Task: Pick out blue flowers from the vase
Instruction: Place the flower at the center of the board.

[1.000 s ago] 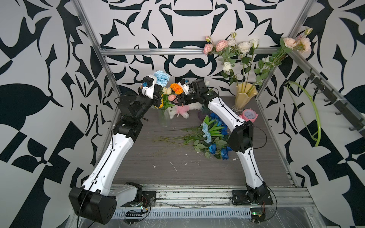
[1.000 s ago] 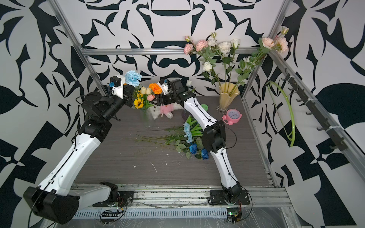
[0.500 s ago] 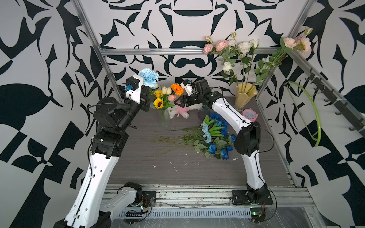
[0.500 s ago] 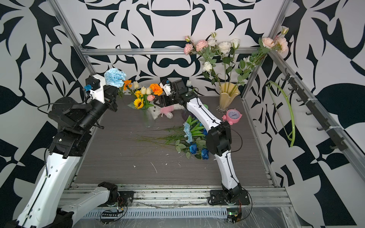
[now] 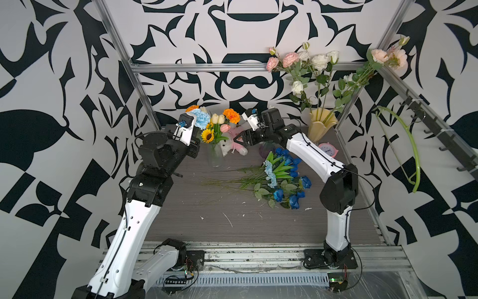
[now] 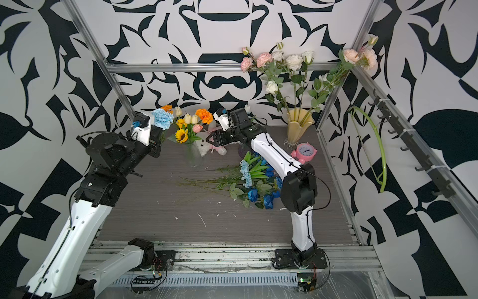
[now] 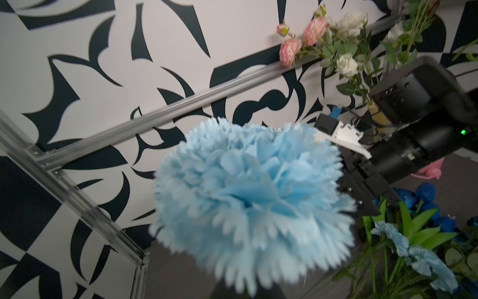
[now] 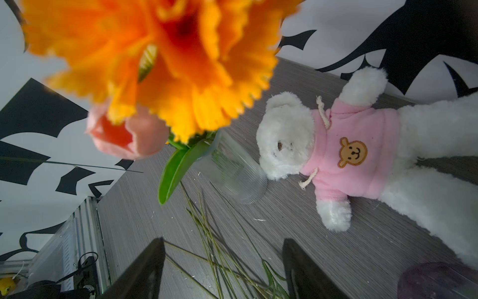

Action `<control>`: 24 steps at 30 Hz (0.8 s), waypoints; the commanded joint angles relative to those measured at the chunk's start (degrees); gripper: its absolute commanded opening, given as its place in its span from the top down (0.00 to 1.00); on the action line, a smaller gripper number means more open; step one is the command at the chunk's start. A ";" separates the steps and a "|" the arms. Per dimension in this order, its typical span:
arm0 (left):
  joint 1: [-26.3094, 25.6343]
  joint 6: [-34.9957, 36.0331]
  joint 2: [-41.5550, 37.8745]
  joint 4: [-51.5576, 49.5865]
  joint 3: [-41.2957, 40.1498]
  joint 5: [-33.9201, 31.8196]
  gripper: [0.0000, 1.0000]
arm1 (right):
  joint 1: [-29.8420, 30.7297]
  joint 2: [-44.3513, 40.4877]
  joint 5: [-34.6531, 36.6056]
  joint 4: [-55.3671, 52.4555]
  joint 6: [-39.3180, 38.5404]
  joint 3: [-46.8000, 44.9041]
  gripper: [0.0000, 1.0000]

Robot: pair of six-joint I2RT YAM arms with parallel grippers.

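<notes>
Holder: left gripper (image 6: 159, 134), pressed together, judged to be pinching the stem of the pale-blue carnation (image 7: 253, 196); contact hidden beneath the head in the wrist view.

Location of held item: raised, head just beside the bouquet in the glass vase (image 5: 216, 155), on the side away from the right arm. Lower stem end hidden, so clearance from the vase mouth not confirmable.

Second holder: right gripper (image 8: 222, 271), spread wide, empty, hovering near the teddy bear (image 8: 336, 155) and close under the orange marigold (image 8: 165, 51).

Still out: pile of blue flowers (image 5: 282, 178), flat on the table (image 5: 207, 222), heads toward the right arm, stems toward the centre, apart from the vase.

Already in vase, per both top views: orange marigold, sunflower (image 5: 207, 135), pale tulips (image 5: 217, 119), pink tulip (image 8: 126, 137). No other blue head spotted.

Step in hand, judged: transfer of the carnation to the vase.

Handling notes:
- Lower straight down, well past the rim, to avoid tipping the light vase or crushing neighbours.
- Swing wide of the marigold and the right arm.
- Set in with the head among the other heads and the stem parallel to theirs.
- Release only once resting in the vase.
- Keep the right gripper back, or use it to steady the vase.
</notes>
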 commanded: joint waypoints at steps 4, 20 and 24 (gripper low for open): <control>0.17 -0.98 -2.95 1.34 -6.28 -2.29 1.00 | 0.51 -5.19 -3.92 4.79 -0.67 -0.27 0.29; -2.46 0.03 -2.15 3.68 -16.22 2.28 1.00 | -0.18 -5.80 -3.47 4.32 -0.27 9.37 0.29; -10.06 4.52 3.71 4.70 -14.86 -3.39 1.00 | -1.86 -7.53 -2.60 3.58 -0.51 7.78 0.29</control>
